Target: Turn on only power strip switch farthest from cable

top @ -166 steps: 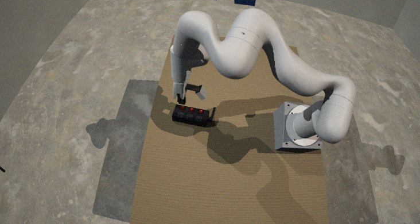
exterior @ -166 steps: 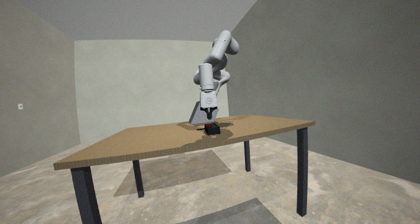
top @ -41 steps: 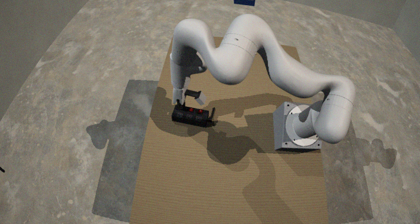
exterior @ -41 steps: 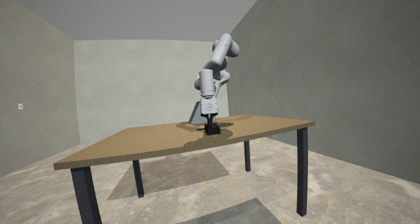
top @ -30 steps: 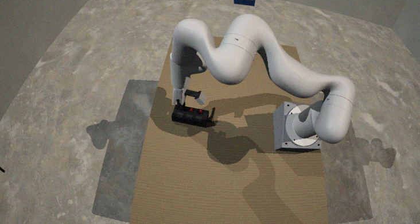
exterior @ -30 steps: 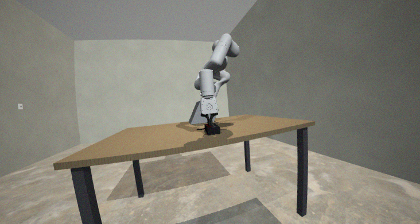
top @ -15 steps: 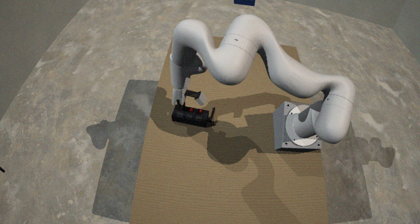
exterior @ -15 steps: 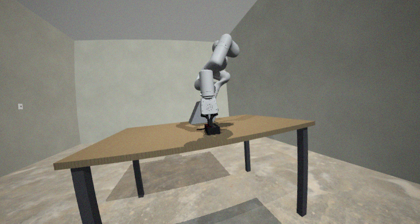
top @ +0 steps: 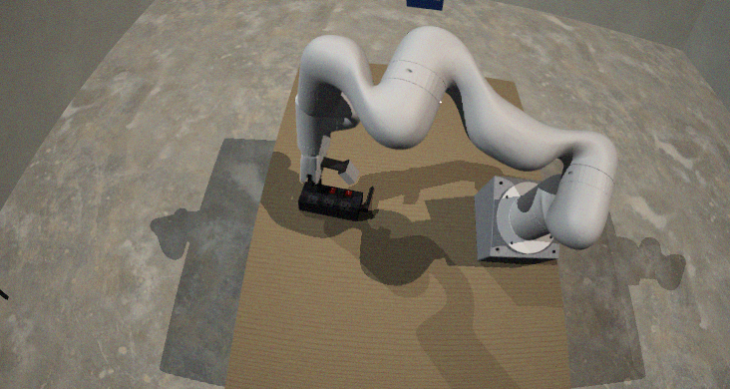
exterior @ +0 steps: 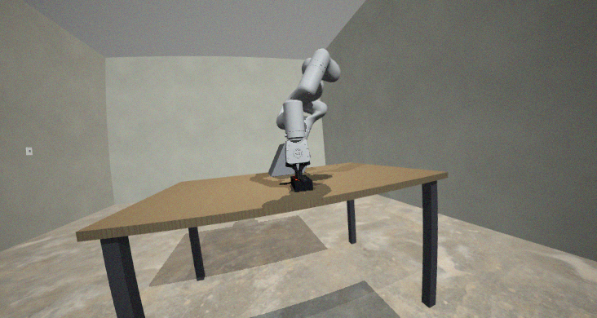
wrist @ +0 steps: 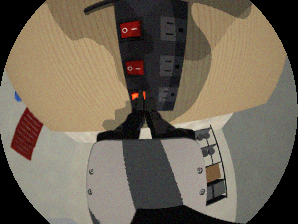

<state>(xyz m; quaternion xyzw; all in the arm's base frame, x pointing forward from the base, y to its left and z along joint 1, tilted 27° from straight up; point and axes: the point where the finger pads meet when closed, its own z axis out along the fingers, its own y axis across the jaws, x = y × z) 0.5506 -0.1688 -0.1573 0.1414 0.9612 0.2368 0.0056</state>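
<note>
the pincer (wrist: pixel 145 117) is pinched fully shut, holding nothing, its tips pressing the nearest switch (wrist: pixel 139 96) of the power strip (wrist: pixel 174 46), which lies flat on the table (wrist: pixel 67 63) just ahead. the strip looks light, rigid and prone to sliding; press rockers straight down, don't grab.

The wooden table (exterior: pixel 233 199) stands on four dark legs. The black power strip (top: pixel 331 202) lies flat on it, right way up. The grey arm base (top: pixel 485 243) stands on the same surface, well apart from the power strip, beyond its cable end.
</note>
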